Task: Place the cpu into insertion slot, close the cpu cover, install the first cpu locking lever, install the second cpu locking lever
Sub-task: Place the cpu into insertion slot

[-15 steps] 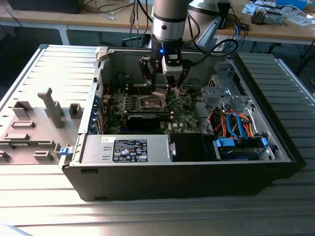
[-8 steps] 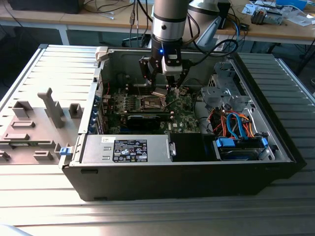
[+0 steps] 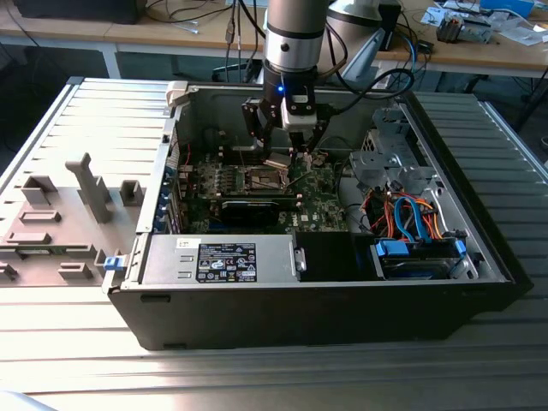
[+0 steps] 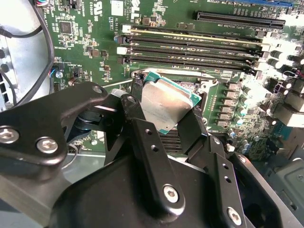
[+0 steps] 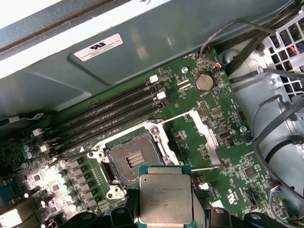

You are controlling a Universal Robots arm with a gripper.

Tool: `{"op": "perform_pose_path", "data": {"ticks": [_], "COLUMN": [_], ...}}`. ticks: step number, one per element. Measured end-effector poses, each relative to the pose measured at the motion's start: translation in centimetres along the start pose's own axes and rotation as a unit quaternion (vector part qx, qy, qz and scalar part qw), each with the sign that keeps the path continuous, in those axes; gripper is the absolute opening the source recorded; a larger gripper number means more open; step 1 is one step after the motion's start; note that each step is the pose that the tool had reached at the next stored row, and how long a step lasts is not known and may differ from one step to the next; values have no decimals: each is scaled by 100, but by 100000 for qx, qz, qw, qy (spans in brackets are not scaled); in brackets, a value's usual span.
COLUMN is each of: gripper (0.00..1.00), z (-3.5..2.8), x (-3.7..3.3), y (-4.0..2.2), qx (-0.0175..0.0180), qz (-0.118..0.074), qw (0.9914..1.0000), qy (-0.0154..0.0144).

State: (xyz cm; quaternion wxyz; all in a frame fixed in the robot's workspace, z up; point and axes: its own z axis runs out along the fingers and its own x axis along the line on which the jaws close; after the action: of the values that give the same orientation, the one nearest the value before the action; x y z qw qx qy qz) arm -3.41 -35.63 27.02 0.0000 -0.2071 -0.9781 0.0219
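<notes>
My gripper (image 3: 278, 158) hangs inside the open computer case and is shut on the cpu (image 3: 276, 163), a flat square chip with a silver-grey face. In both wrist views the black fingers (image 4: 137, 111) clamp two opposite edges of the cpu (image 5: 165, 199). It is held tilted, just above and beside the insertion slot (image 5: 134, 159), whose dark centre lies bare inside its silver rim. The cpu cover (image 5: 207, 137) stands swung open beside the slot. A thin wire locking lever (image 5: 204, 167) sticks out near the cover. In the second wrist view the cpu (image 4: 166, 104) hides most of the slot.
Four long memory slots (image 5: 109, 109) run beside the socket, with a coin battery (image 5: 204, 82) past them. Black cables (image 5: 275, 133) hang by the case wall. The power supply (image 3: 223, 257), the drive cage (image 3: 385, 163) and coloured cables (image 3: 411, 214) fill the case's front and the exterior view's right.
</notes>
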Motion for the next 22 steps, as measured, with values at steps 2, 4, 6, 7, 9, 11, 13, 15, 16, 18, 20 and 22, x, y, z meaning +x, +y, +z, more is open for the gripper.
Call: {"op": "perform_pose_path", "data": {"ticks": [2, 4, 6, 7, 9, 11, 13, 15, 16, 18, 20, 22], "gripper": [54, 54, 54, 54, 54, 54, 54, 54, 54, 54, 54, 54], "z": [0, 0, 0, 0, 0, 0, 0, 1, 1, 1, 1, 1], "x": [0, 0, 0, 0, 0, 0, 0, 0, 0, 0, 0, 0], "y": [0, 0, 0, 0, 0, 0, 0, 0, 0, 0, 0, 0], "qx": [14, 31, 41, 45, 66, 70, 79, 86, 89, 107, 116, 125], "qz": [84, 223, 296, 351, 492, 553, 624, 702, 735, 850, 905, 980], "qw": [100000, 100000, 100000, 99999, 99999, 99998, 99998, 99998, 99997, 99996, 99996, 99995], "qy": [0, -1, -5, -2, -3, -2, -4, -3, -2, -4, -5, -7]}}
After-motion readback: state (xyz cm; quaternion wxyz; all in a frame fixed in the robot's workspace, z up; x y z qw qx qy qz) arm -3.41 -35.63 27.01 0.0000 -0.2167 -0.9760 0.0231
